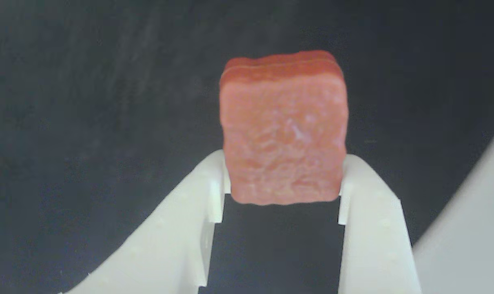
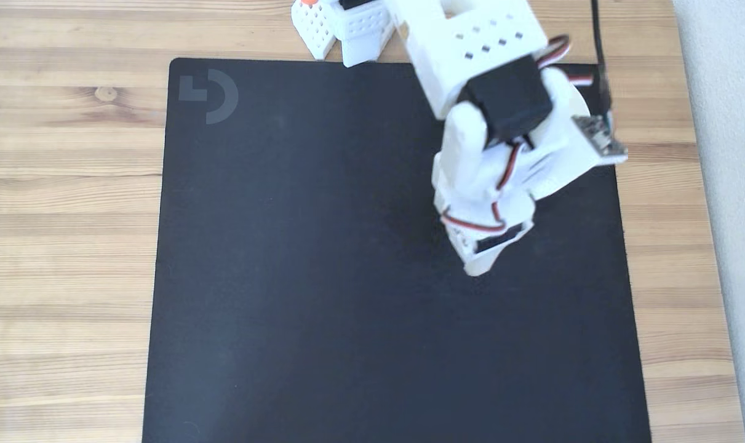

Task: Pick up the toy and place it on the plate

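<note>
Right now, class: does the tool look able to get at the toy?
Likely yes: in the wrist view the tool already has the toy between its fingertips, and nothing stands in the way.

My white two-finger gripper (image 1: 282, 179) is carrying the reddish-brown textured square toy (image 1: 283, 130) over the black rectangular mat (image 2: 323, 277), which is lying flat and offering open passage to its left and bottom edges. A curved white surface (image 1: 471, 220) is crowding the wrist view's lower right.
</note>
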Controlling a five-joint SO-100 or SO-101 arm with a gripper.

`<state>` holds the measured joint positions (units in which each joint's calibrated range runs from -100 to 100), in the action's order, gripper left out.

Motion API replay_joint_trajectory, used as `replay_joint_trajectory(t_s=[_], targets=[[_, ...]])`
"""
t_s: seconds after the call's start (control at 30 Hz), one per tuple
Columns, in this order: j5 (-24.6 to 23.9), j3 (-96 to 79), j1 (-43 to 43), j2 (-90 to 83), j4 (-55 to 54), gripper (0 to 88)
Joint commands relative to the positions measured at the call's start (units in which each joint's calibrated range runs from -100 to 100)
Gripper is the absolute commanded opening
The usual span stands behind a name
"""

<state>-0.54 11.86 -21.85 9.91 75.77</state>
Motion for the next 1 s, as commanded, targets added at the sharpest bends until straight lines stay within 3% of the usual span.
replay_joint_trajectory(t_s=[0.0, 0.43, 0.97], targets=[[-3.3, 1.6, -5.3, -6.6, -0.2, 2.4], [-10.9, -0.4, -24.5, -3.9, -0.7, 2.4], [-12.2, -12.6, -25.4, -1.6, 0.0, 2.4]])
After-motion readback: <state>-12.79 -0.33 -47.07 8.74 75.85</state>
